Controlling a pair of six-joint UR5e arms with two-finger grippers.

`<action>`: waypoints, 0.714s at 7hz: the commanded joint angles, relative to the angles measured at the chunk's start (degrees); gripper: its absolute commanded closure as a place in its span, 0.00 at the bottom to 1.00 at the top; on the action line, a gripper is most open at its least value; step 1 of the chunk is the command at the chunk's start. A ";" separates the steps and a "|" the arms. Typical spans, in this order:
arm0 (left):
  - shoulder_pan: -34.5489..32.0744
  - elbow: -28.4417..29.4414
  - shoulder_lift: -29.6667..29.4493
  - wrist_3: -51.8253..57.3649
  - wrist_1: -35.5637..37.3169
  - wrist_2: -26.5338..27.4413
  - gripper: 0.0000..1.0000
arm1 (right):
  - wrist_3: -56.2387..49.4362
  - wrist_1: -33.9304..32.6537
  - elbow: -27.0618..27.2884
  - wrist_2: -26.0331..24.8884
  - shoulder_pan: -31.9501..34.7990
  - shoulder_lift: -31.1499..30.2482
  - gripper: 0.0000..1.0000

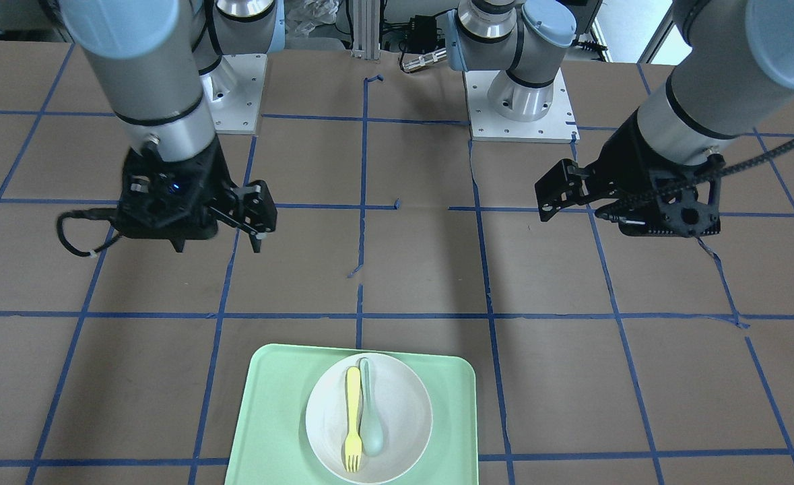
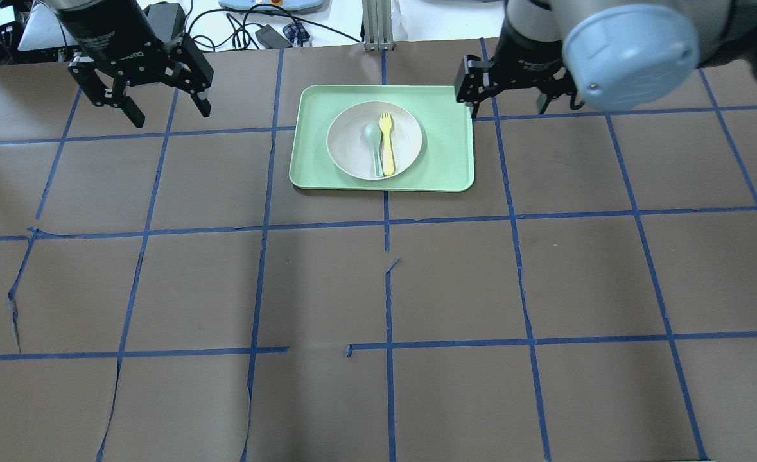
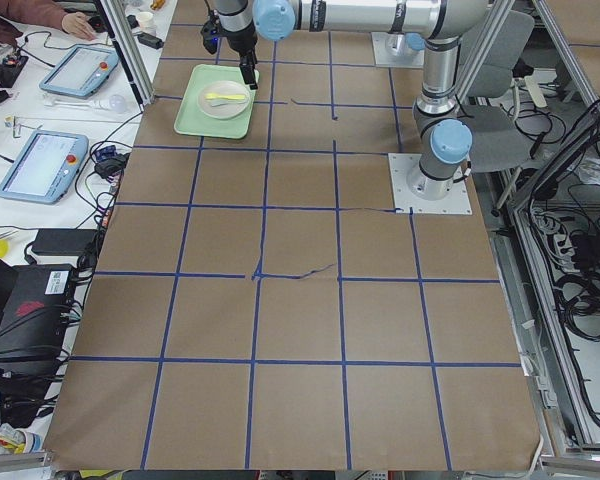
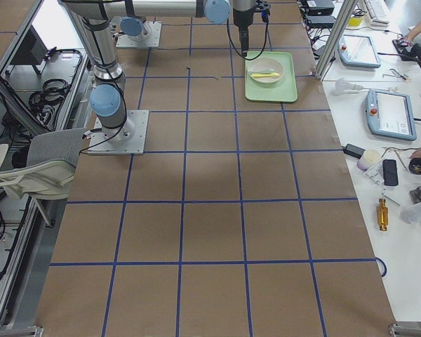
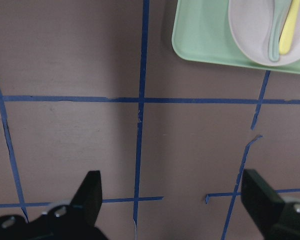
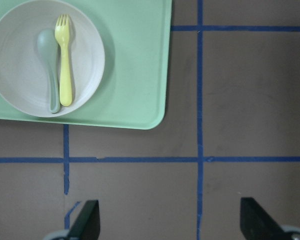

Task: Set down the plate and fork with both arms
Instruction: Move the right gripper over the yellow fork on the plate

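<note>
Currently the fork [image 2: 388,144] lies beside a spoon [image 2: 373,144] on the plate [image 2: 349,151], on the tray [image 2: 449,160]; left gripper [image 2: 171,115] and right gripper [image 6: 170,210] hover open, empty. Slim, light plastic probably suits a mid-handle pinch; the plate, its rim.

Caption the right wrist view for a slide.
Open right gripper above the table; fork and spoon lie together on a plate on a green tray.

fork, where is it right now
In the overhead view the fork lies on the plate, just right of the spoon, on the green tray near the view's top centre.
</note>
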 commanded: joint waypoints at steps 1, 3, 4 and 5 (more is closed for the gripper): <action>-0.16 -5.77 3.56 0.05 1.52 4.69 0.00 | 2.41 -6.97 0.13 0.16 4.78 7.47 0.00; -2.25 -8.94 4.45 0.05 4.08 5.33 0.00 | 2.25 -14.30 -0.40 0.08 5.59 13.89 0.00; -3.14 -10.18 4.98 0.13 9.13 5.25 0.00 | 2.24 -17.79 -0.49 0.16 5.59 16.27 0.00; -3.14 -10.28 5.24 0.13 9.71 5.25 0.00 | 2.50 -21.22 -1.01 0.25 5.59 18.46 0.07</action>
